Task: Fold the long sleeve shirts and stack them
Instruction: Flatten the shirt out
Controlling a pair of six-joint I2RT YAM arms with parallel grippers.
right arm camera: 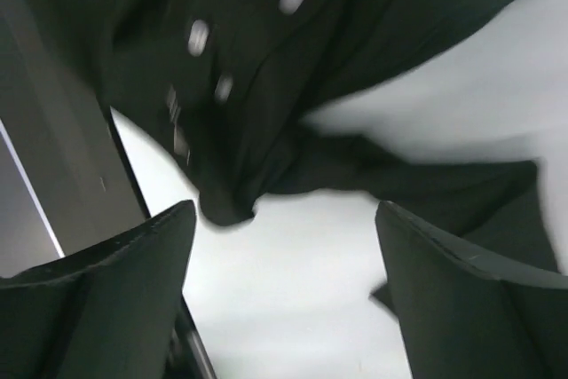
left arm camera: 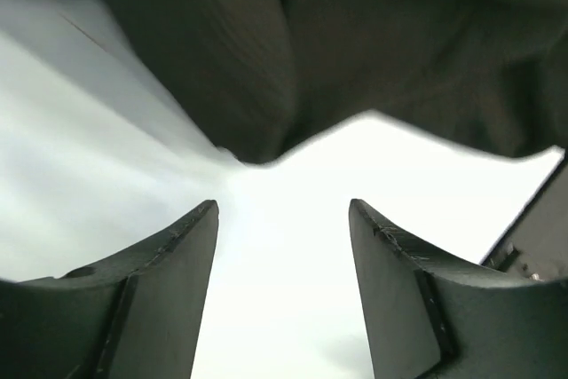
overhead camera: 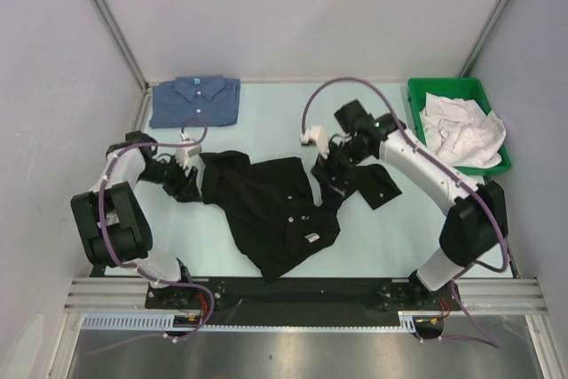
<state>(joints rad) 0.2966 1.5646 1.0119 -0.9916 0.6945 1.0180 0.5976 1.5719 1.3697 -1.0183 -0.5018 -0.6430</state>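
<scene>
- I am holding both arms over the black shirt [overhead camera: 275, 210], which is lying crumpled and unfolded at the middle of the tabletop [overhead camera: 266, 122], with one sleeve trailing right.
- The left fingers [left arm camera: 169, 290] are standing apart at the shirt's left edge and gripping nothing, with the cloth just beyond their tips.
- The right fingers [right arm camera: 115, 299] are likewise spread wide and empty, hovering over the shirt's far right part near its pale buttons.
- To do this step well, I judge I should be taking matching points, such as the shoulders or hem corners, and pulling the shirt flat before any fold. Grabbing bunched layers is risking a lopsided fold.
- The blue shirt [overhead camera: 195, 101] is lying folded at the far left corner, well apart, and looks to be the base of the stack.
- A green bin [overhead camera: 444, 83] of white cloth [overhead camera: 461, 130] is sitting at the far right, beside the right arm. I judge the sleeve trailing under that arm to be the main thing in the way.
</scene>
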